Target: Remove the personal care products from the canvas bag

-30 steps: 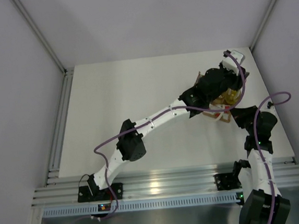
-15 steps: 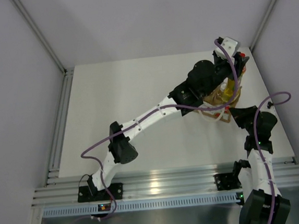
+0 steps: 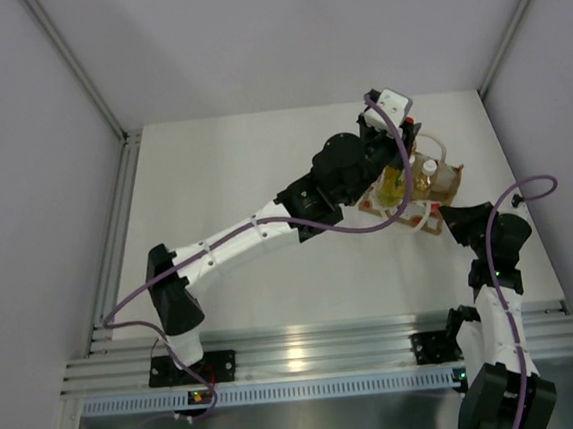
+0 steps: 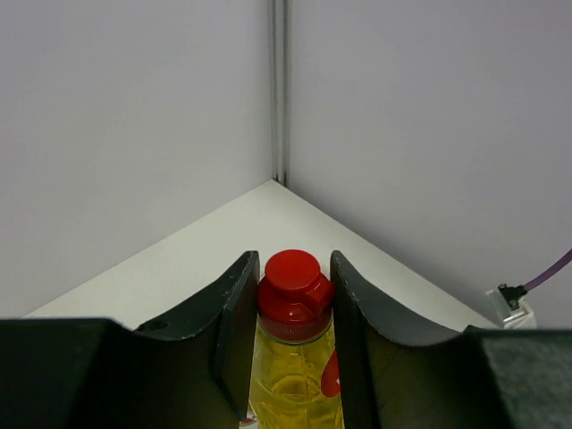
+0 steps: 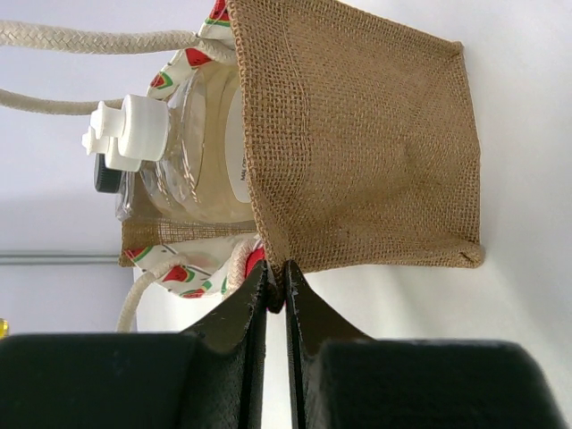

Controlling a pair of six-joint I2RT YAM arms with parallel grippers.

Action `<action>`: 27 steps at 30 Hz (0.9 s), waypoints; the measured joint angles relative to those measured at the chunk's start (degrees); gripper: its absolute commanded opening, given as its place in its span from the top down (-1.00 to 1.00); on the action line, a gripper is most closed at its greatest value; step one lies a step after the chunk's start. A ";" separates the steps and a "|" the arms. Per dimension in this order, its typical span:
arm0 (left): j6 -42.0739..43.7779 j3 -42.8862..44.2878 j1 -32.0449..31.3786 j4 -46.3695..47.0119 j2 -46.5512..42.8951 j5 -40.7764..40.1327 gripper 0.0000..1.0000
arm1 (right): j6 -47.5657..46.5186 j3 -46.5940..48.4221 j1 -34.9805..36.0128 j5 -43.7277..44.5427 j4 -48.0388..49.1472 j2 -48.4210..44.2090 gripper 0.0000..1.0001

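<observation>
My left gripper (image 4: 294, 268) is shut on the yellow-amber bottle (image 4: 291, 357) just below its red cap (image 4: 293, 281). In the top view that gripper (image 3: 406, 130) holds the red-capped bottle (image 3: 411, 121) raised above the bag's back left side. The canvas bag (image 5: 357, 152) stands upright on the table, and shows in the top view (image 3: 426, 220). Two white-capped bottles (image 5: 134, 125) and a dark-capped one (image 5: 107, 180) poke out of its mouth. My right gripper (image 5: 277, 286) is shut on the bag's edge, at the bag's near right corner in the top view (image 3: 445, 217).
The bag's pale rope handles (image 5: 89, 40) trail out past its mouth. The right wall (image 3: 552, 151) stands close beside the bag and the back wall (image 3: 292, 43) rises behind it. White table surface (image 3: 233, 179) spreads to the left of the bag.
My left arm has swung left and back from over the bag, carrying the red-capped bottle out of the bag's mouth. The right gripper has kept its hold on the bag.
</observation>
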 measured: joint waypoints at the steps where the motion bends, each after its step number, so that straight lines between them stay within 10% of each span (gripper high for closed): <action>1: 0.24 -2.40 0.09 0.72 -1.53 -0.42 1.00 | -0.02 0.00 0.00 0.00 -0.07 -0.04 0.88; 27: -2.82 -54.80 17.68 23.06 -26.69 -10.69 1.00 | -2.45 2.75 0.02 0.24 -6.75 -1.86 0.92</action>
